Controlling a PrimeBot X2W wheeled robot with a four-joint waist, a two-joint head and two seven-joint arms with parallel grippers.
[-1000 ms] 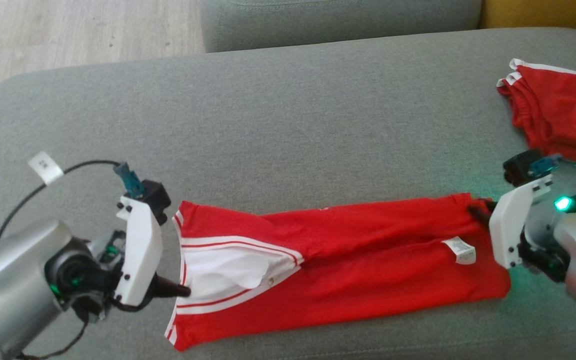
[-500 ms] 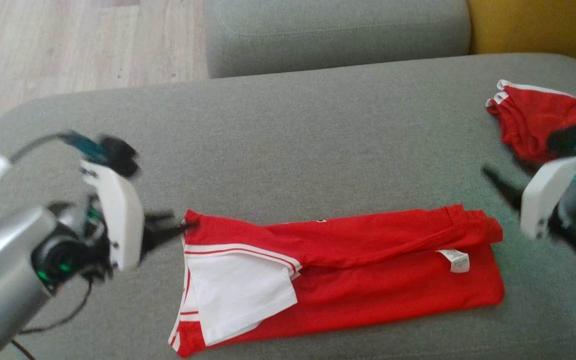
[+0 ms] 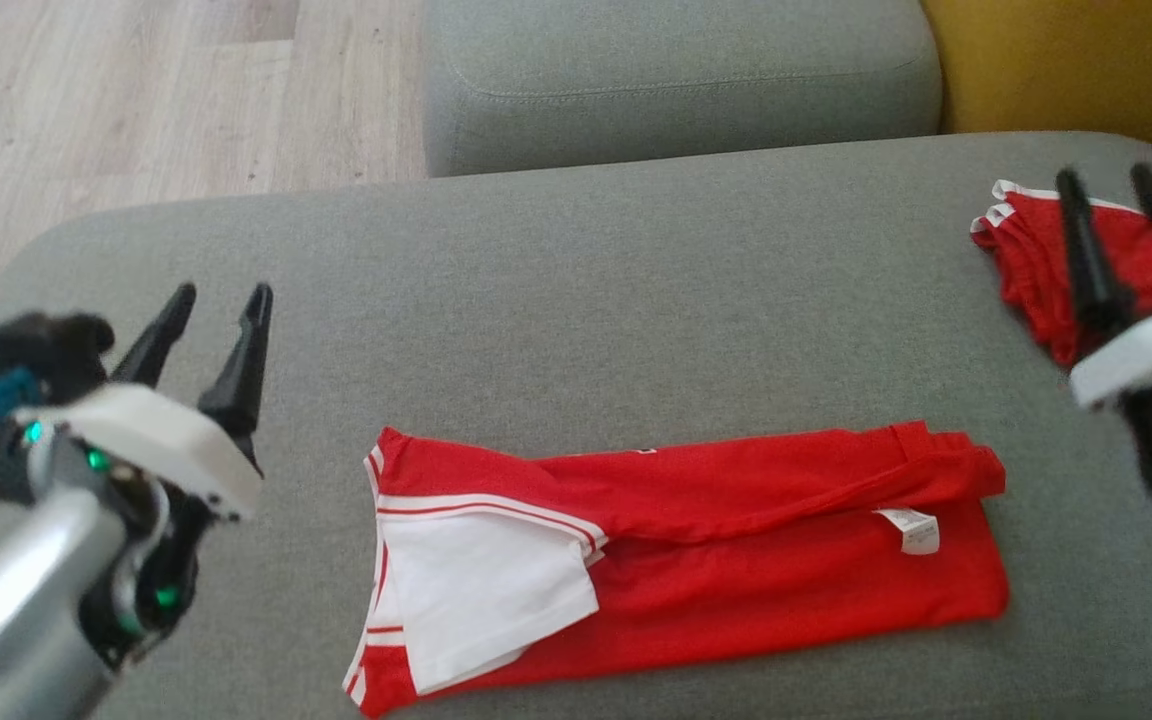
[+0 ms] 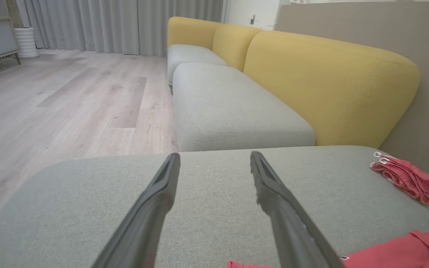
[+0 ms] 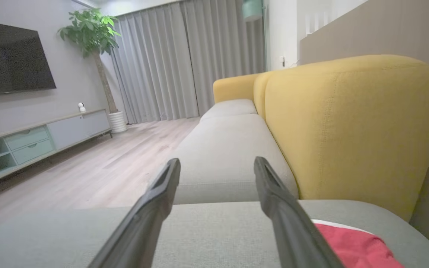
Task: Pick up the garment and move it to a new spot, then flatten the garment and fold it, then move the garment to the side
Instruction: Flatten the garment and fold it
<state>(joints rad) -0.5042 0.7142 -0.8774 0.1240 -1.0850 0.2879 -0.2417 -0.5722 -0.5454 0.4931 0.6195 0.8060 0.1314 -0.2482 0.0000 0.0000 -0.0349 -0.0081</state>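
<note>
on the grey fabric sofa cushion [image 3: 636, 300] lies a folded red-and-white cloth garment [image 3: 736, 570]; left gripper [image 3: 223, 292] at nine o'clock, right gripper [image 3: 1104, 175] at three, both spread wide, empty.

right gripper [image 5: 217, 163] spread wide, empty
tips above grey seat cushion [image 5: 218, 234]; red cloth [image 5: 352, 247] just right of them, yellow backrest [image 5: 348, 123] behind

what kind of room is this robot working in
Most likely a home living room: a yellow-backed sofa with grey seats, a wall-mounted TV above a low cabinet, and a potted plant beside long grey curtains.
</note>
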